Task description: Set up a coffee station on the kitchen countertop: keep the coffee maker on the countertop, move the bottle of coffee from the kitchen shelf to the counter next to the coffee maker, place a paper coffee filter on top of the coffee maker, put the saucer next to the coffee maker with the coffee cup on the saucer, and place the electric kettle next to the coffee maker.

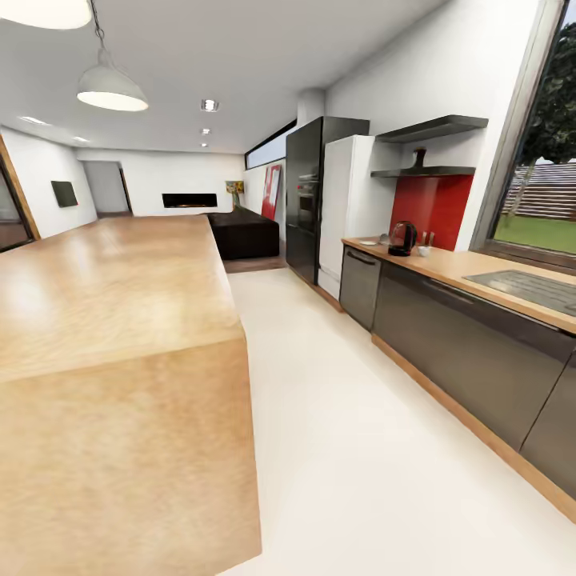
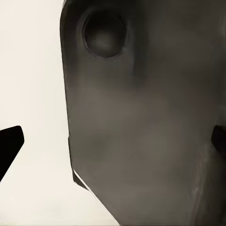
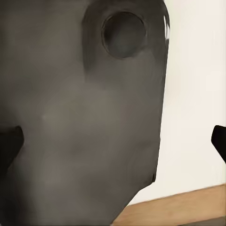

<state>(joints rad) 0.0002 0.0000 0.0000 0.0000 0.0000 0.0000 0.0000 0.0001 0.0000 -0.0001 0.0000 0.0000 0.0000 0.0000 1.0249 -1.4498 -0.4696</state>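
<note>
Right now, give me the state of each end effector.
Left end effector: open, fingertips wide apart, holding nothing.
Right end effector: open, fingertips wide apart, holding nothing.

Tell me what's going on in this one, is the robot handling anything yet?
Not yet. The head view looks down a kitchen, with the wooden island on the left and the countertop along the right wall. The kettle stands at the counter's far end below the shelf, with a few small white items beside it too small to identify. Both wrist views show open fingertips with nothing between them, pointed at the robot's own dark body and pale floor. It appears to be in transit.
</note>
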